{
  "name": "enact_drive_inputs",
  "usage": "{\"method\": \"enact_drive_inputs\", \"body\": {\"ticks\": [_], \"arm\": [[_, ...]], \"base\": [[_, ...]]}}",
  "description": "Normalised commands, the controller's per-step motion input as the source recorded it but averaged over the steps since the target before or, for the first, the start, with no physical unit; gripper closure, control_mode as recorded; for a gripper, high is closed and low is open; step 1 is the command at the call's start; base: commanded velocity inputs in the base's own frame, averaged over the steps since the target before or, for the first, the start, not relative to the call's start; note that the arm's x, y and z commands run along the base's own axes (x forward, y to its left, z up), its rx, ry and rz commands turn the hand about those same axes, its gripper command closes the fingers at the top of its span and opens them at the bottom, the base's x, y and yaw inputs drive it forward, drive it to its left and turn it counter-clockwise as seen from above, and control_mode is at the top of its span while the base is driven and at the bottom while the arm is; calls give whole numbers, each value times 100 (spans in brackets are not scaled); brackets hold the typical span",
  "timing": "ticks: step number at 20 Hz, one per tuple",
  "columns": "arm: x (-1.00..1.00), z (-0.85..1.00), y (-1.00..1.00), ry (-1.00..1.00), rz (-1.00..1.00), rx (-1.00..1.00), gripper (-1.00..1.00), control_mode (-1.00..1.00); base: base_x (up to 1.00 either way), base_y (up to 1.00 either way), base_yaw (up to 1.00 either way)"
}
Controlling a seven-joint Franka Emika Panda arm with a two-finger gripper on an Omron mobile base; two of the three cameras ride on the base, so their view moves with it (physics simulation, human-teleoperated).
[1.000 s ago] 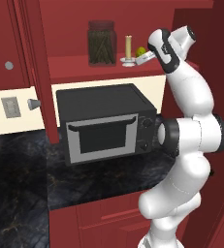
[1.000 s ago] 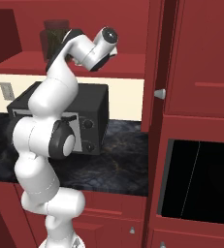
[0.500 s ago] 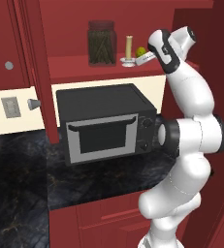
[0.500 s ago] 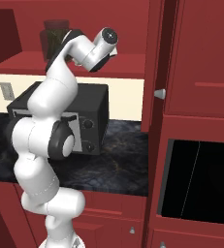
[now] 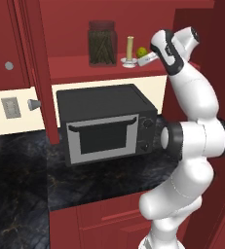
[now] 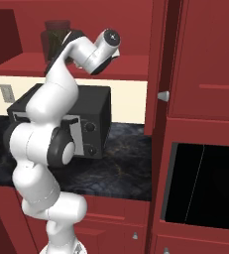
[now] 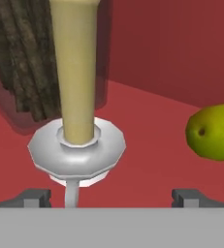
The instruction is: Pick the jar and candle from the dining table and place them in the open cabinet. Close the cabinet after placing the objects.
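The jar [image 5: 102, 43] of dark sticks stands on the red shelf [image 5: 80, 67] of the open cabinet, and its glass shows again in the right base view [image 6: 55, 35]. Just right of it the pale candle [image 5: 129, 48] stands upright in its white saucer holder [image 7: 77, 150]. My gripper [image 7: 112, 196] is open and sits level with the shelf, right in front of the holder. The holder's thin handle [image 7: 71, 193] reaches in between the fingertips [image 7: 36, 196] without touching them. From the left base view the gripper [image 5: 147, 59] is at the candle's right side. The dining table is out of view.
A small green fruit [image 7: 213, 131] lies on the shelf just right of the candle. Cabinet doors hang open at both sides [image 5: 36, 68] [image 6: 158, 64]. A black microwave [image 5: 106, 124] sits under the shelf on a black marbled counter [image 5: 16, 170]. A dark oven front [image 6: 205, 183] is at the right.
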Motion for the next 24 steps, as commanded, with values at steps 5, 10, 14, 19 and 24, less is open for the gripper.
{"method": "enact_drive_inputs", "body": {"ticks": [5,10,14,19,24], "arm": [[-34,0,0,-6,0,0,-100,-100],[-68,0,4,-9,-1,0,-100,-100],[-83,0,8,-7,-7,0,-100,-100],[-79,0,21,-5,-11,0,-100,-100],[-88,0,6,-12,-10,0,-100,-100]], "base": [[0,0,0],[0,0,0],[0,0,0],[0,0,0],[0,0,0]]}}
